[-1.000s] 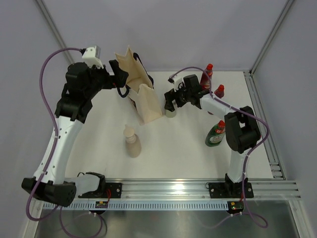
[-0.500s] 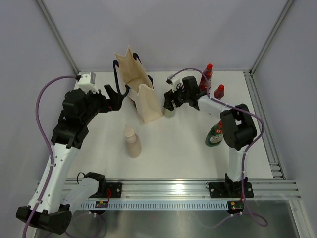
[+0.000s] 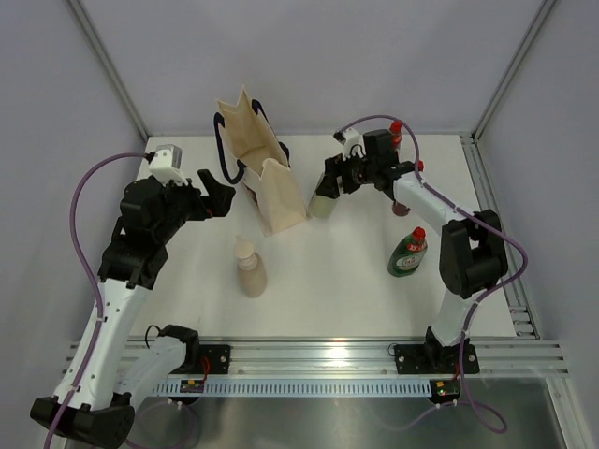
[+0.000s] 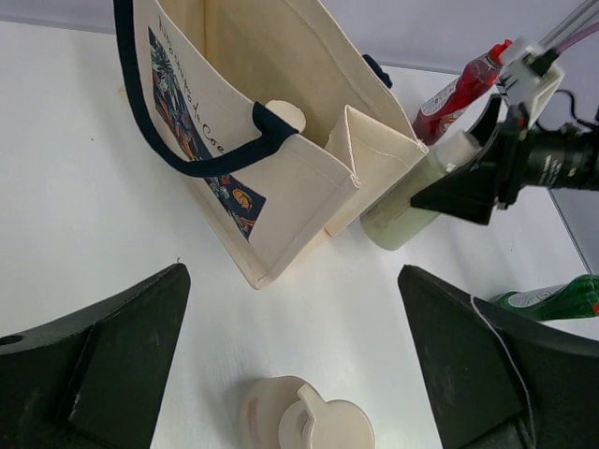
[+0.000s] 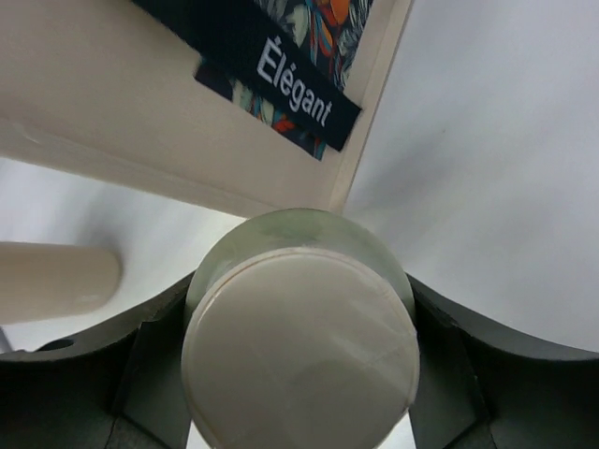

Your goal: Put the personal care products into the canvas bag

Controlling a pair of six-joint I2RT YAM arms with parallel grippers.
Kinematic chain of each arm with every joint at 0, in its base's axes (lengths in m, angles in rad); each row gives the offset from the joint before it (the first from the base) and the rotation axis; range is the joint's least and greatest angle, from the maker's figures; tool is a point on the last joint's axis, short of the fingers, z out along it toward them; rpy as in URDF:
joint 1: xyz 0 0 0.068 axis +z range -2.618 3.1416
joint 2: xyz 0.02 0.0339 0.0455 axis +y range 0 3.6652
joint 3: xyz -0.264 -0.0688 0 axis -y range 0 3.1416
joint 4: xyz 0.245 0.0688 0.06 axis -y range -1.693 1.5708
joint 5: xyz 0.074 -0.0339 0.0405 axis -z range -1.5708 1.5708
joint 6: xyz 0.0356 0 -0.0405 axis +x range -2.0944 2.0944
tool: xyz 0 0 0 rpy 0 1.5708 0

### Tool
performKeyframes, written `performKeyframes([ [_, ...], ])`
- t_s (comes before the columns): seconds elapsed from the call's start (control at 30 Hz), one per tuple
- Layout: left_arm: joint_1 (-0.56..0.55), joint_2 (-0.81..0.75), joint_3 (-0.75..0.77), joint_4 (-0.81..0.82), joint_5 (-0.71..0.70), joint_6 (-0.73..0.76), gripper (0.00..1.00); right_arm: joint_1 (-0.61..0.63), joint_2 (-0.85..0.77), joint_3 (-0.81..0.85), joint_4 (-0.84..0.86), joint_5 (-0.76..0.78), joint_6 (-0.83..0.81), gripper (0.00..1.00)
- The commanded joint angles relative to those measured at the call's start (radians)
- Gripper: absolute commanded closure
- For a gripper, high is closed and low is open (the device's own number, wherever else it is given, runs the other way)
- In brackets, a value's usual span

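Observation:
The canvas bag stands open at the back left of the table; it also shows in the left wrist view and the right wrist view. A whitish cap of one bottle shows inside it. My right gripper is shut on a sage-green bottle, held tilted beside the bag's right side; its cap fills the right wrist view. The pinkish-beige bottle stands on the table in front of the bag, below my open, empty left gripper.
Two red-capped bottles stand at the back right, behind and under the right arm. A green dish-soap bottle stands at the right, also seen in the left wrist view. White table, grey walls, metal rail at the near edge.
My left gripper has drawn back from the bag's handle, down and toward the near edge. My right gripper has moved up with the sage-green bottle, which now tilts.

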Motion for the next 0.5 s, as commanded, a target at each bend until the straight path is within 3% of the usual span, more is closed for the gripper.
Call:
performKeyframes([
  [0.0, 0.003, -0.035, -0.018, 0.058, 0.013, 0.001, 0.01, -0.019, -0.133, 0.152, 0.021, -0.139, 0.136, 1.00],
  [0.27, 0.003, -0.073, -0.041, 0.061, 0.007, -0.007, 0.01, -0.029, -0.175, 0.327, 0.035, -0.243, 0.407, 1.00],
  [0.47, 0.003, -0.085, -0.049, 0.056, -0.001, -0.002, 0.01, -0.014, -0.091, 0.622, 0.041, -0.277, 0.571, 1.00],
])
